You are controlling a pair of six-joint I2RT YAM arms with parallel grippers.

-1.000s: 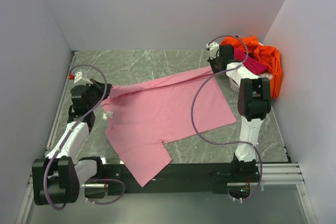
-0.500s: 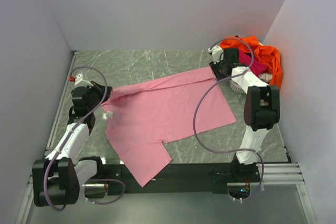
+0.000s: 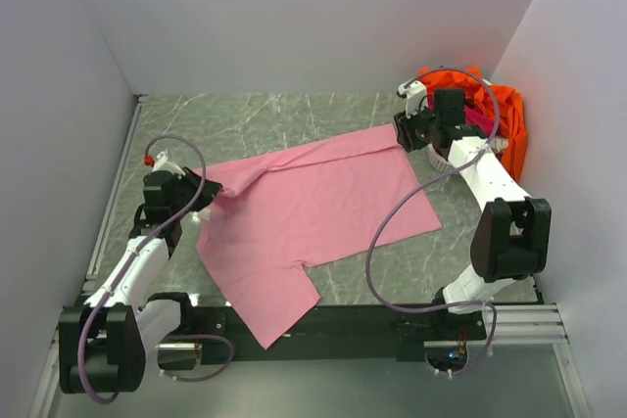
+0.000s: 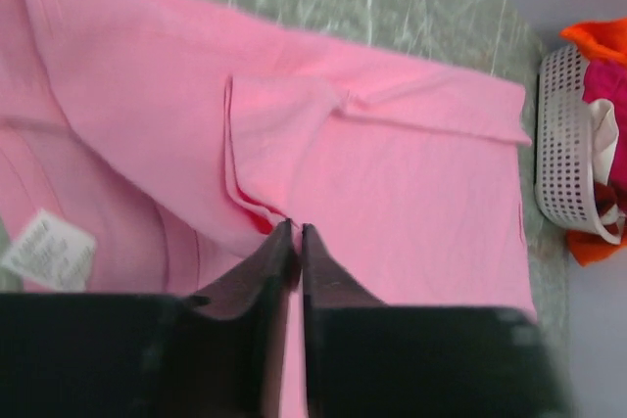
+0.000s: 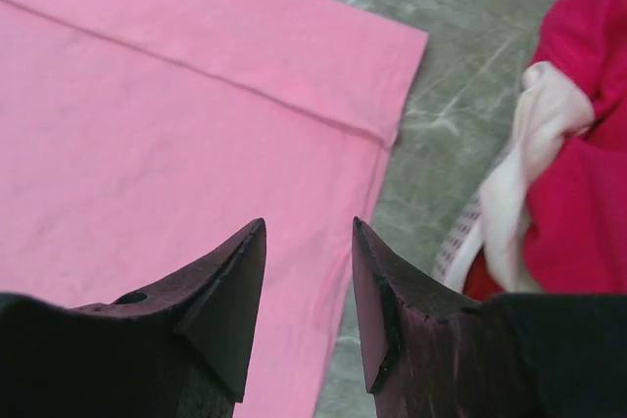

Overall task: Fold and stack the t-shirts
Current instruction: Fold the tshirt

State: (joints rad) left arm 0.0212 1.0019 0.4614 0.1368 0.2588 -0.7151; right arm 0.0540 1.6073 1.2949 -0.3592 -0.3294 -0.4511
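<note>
**Pink T-Shirt Being Spread for Folding: Handling and Orientation**

The green marbled table [image 3: 294, 116] is being used as the folding surface. The pink t-shirt [image 3: 323, 208] is being laid out across its middle, mostly flat. Its long axis is being kept roughly left to right and slightly skewed, with the neck end toward the left arm and the hem toward the right arm. One sleeve is being left pointing at the near edge, over the black rail.

The orange t-shirt [image 3: 505, 115] and the magenta t-shirt [image 5: 578, 193] are being kept heaped in the white basket [image 4: 560, 134] at the far right corner.

The cloth is being judged light, limp and prone to creasing. It should therefore be taken at hems, shoulders or corners, with both ends supported.

The left gripper [image 4: 295, 232] is being held nearly closed, with a fold of pink cloth pinched at the shoulder end. The right gripper [image 5: 309, 224] is being held with fingers moderately apart and nothing between them, just above the far hem corner.

The white label [image 4: 44, 247] is being shown beside the neck.
</note>
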